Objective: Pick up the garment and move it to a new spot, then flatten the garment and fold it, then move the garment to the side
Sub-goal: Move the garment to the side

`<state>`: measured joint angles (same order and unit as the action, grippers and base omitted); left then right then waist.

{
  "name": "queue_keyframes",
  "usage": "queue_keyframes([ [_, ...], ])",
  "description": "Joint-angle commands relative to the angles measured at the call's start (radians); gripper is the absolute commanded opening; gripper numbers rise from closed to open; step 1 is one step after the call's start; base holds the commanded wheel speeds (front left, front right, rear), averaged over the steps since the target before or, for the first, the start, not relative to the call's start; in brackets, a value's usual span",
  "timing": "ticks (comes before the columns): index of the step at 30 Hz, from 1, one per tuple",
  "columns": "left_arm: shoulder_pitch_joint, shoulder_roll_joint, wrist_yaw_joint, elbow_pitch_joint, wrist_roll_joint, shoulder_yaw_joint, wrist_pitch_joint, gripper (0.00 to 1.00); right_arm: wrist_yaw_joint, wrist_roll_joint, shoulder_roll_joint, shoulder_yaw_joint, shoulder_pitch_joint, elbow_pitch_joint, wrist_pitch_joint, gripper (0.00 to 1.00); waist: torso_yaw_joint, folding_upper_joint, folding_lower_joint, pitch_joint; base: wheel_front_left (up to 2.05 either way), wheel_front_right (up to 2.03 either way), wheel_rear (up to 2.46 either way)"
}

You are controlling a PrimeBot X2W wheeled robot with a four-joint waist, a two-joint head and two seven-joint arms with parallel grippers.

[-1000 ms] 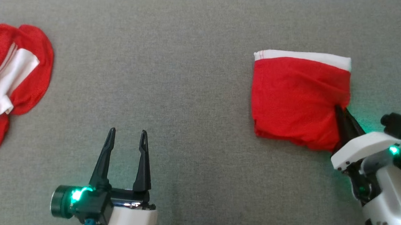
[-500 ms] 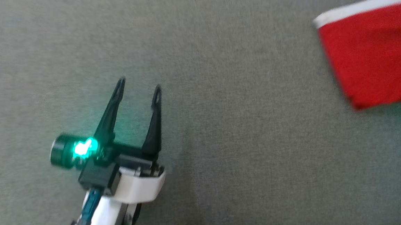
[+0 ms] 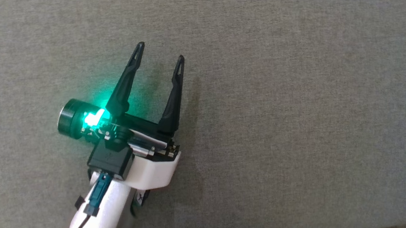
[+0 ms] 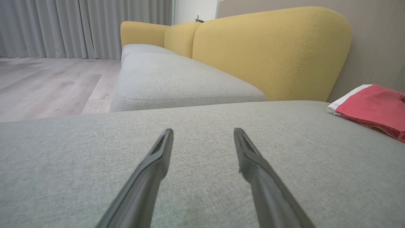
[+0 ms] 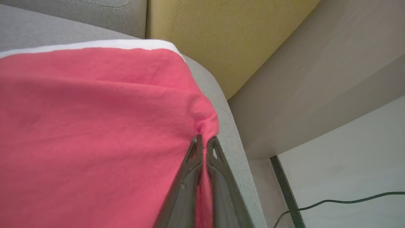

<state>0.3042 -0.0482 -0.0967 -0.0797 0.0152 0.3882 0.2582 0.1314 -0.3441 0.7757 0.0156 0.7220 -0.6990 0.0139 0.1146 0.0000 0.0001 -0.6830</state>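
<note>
Now my right gripper [image 5: 204,141] is pinched tight on a corner of the red garment [image 5: 95,126], white-banded, lying at the grey cushion's [image 5: 232,158] edge. My left gripper [image 3: 161,51] hovers over that cushion, fingers spread wide, empty.

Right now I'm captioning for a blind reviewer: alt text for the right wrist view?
The right claw is shut on a pinched edge of a red garment with a white band, lying on a grey cushion. A yellow backrest rises behind; a dark cable crosses the floor at lower right.
</note>
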Motion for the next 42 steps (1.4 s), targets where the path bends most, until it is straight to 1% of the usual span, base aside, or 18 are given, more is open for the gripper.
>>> queue_keyframes([
  [1, -0.006, -0.003, -0.003, -0.014, -0.004, -0.023, 0.004, 1.00, -0.001, 0.020, 0.051, -0.013, -0.018, 0.006, 0.009, 0.60, -0.004, 0.0000, -0.0001, 0.005, 0.00, 0.00, 0.00],
  [2, -0.004, -0.003, -0.004, -0.012, -0.001, -0.023, 0.004, 1.00, -0.001, 0.046, 0.044, -0.027, -0.015, -0.005, 0.015, 1.00, -0.007, 0.0000, -0.0001, 0.010, 0.00, 0.00, 0.00],
  [4, -0.005, -0.002, -0.007, -0.007, 0.002, -0.024, 0.004, 1.00, -0.001, 0.105, 0.021, -0.058, -0.009, -0.020, 0.039, 1.00, -0.012, 0.0000, -0.0001, 0.029, 0.00, 0.00, 0.00],
  [6, -0.014, -0.002, -0.011, 0.000, 0.006, -0.027, 0.004, 1.00, -0.001, 0.160, -0.021, -0.081, -0.008, -0.021, 0.074, 1.00, -0.015, 0.0000, -0.0001, 0.059, 0.00, 0.00, 0.00],
  [8, -0.030, -0.002, -0.014, 0.010, 0.013, -0.033, 0.004, 1.00, -0.001, 0.198, -0.080, -0.096, -0.014, -0.013, 0.105, 1.00, -0.017, 0.0000, -0.0001, 0.096, 0.00, 0.00, 0.00],
  [11, -0.063, -0.002, -0.018, 0.036, 0.032, -0.050, 0.004, 1.00, -0.001, 0.227, -0.191, -0.085, -0.044, 0.015, 0.142, 1.00, -0.017, 0.0000, -0.0001, 0.165, 0.00, 0.00, 0.00],
  [13, -0.089, -0.002, -0.021, 0.058, 0.056, -0.066, 0.004, 1.00, -0.001, 0.215, -0.266, -0.053, -0.077, 0.038, 0.166, 1.00, -0.019, 0.0000, -0.0001, 0.218, 0.00, 0.00, 0.00],
  [16, -0.127, -0.002, -0.025, 0.090, 0.103, -0.090, 0.004, 1.00, -0.001, 0.175, -0.363, 0.022, -0.140, 0.068, 0.200, 1.00, -0.025, 0.0000, -0.0001, 0.305, 0.00, 0.00, 0.00],
  [21, -0.183, -0.002, -0.029, 0.141, 0.140, -0.120, 0.004, 1.00, -0.001, 0.126, -0.477, 0.167, -0.264, 0.098, 0.241, 1.00, -0.045, 0.0000, -0.0001, 0.442, 0.00, 0.00, 0.00],
  [23, -0.203, -0.002, -0.032, 0.158, 0.150, -0.126, 0.004, 1.00, -0.001, 0.105, -0.527, 0.196, -0.319, 0.110, 0.246, 1.00, -0.056, 0.0000, -0.0001, 0.491, 0.00, 0.00, 0.00],
  [26, -0.236, -0.002, -0.036, 0.174, 0.171, -0.136, 0.004, 1.00, -0.001, 0.076, -0.598, 0.211, -0.412, 0.188, 0.247, 1.00, -0.075, 0.0000, -0.0001, 0.565, 0.00, 0.00, 0.00],
  [29, -0.279, -0.002, -0.025, 0.172, 0.178, -0.145, 0.004, 1.00, -0.001, 0.081, -0.645, 0.199, -0.515, 0.265, 0.247, 1.00, -0.089, 0.0000, -0.0001, 0.638, 0.00, 0.00, 0.00],
  [32, -0.338, -0.002, -0.015, 0.171, 0.170, -0.161, 0.004, 1.00, -0.001, 0.116, -0.674, 0.177, -0.605, 0.344, 0.248, 1.00, -0.097, 0.0000, -0.0001, 0.692, 0.00, 0.00, 0.00],
  [33, -0.355, -0.002, -0.013, 0.171, 0.162, -0.167, 0.004, 1.00, -0.001, 0.131, -0.681, 0.166, -0.631, 0.373, 0.248, 1.00, -0.099, 0.0000, -0.0001, 0.704, 0.00, 0.00, 0.00],
  [34, -0.386, -0.002, -0.011, 0.171, 0.155, -0.184, 0.004, 1.00, -0.001, 0.152, -0.697, 0.130, -0.677, 0.424, 0.248, 1.00, -0.101, 0.0000, -0.0001, 0.725, 0.00, 0.00, 0.00],
  [35, -0.399, -0.002, -0.009, 0.171, 0.149, -0.192, 0.004, 1.00, -0.001, 0.160, -0.704, 0.119, -0.698, 0.445, 0.248, 1.00, -0.102, 0.0000, -0.0001, 0.734, 0.00, 0.00, 0.00],
  [42, -0.445, -0.002, 0.005, 0.172, 0.120, -0.219, 0.004, 1.00, -0.001, 0.187, -0.721, 0.095, -0.773, 0.492, 0.248, 1.00, -0.107, 0.0000, -0.0001, 0.753, 0.00, 0.00, 0.00],
])
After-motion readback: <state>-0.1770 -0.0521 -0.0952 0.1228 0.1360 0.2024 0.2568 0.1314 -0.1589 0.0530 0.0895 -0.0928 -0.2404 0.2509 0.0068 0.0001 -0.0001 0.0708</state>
